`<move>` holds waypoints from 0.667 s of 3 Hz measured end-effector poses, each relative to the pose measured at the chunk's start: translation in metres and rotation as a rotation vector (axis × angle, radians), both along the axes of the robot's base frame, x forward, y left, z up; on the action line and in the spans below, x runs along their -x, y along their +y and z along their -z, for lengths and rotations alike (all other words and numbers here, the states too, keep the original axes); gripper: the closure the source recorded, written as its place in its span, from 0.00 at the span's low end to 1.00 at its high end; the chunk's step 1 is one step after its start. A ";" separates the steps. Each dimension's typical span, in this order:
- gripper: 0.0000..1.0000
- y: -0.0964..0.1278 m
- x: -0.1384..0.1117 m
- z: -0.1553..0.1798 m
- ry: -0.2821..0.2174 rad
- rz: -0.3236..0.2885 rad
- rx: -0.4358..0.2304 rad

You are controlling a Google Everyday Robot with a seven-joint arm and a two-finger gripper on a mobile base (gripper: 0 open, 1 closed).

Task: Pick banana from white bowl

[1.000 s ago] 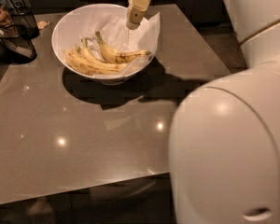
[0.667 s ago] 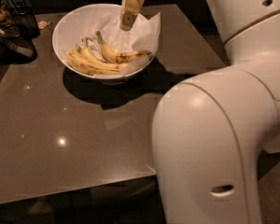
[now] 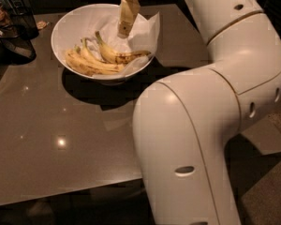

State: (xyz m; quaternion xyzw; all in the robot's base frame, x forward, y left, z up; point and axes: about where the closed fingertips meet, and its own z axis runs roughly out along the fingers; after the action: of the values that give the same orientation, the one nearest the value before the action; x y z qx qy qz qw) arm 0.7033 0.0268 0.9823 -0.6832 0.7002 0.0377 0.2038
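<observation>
The white bowl (image 3: 70,26) with a white paper lining stands at the back of the brown table. The banana (image 3: 121,56), single, curved, with a greenish stem and dark-brown blotches, lies in the bowl's right half. A paler bunch of bananas (image 3: 88,63) lies just left of it. My gripper (image 3: 124,32) hangs tip-down over the bowl's back right part, just above the banana's middle and apart from it. It holds nothing that I can see.
My white arm (image 3: 201,125) fills the right foreground and hides the table's right side. Dark containers (image 3: 16,18) stand at the back left beside the bowl. The table's front edge (image 3: 61,196) runs across the lower left.
My gripper has moved a little left and down over the bowl. My arm has swung further into the right of the view. The bananas have not moved.
</observation>
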 end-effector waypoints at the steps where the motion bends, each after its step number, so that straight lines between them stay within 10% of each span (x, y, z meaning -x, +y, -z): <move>1: 0.21 -0.003 -0.008 0.021 0.031 0.018 0.036; 2: 0.34 -0.007 -0.013 0.039 0.058 0.031 0.069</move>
State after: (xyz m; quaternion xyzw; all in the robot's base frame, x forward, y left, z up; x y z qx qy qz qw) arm 0.7166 0.0200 0.9437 -0.6777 0.7170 0.0299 0.1602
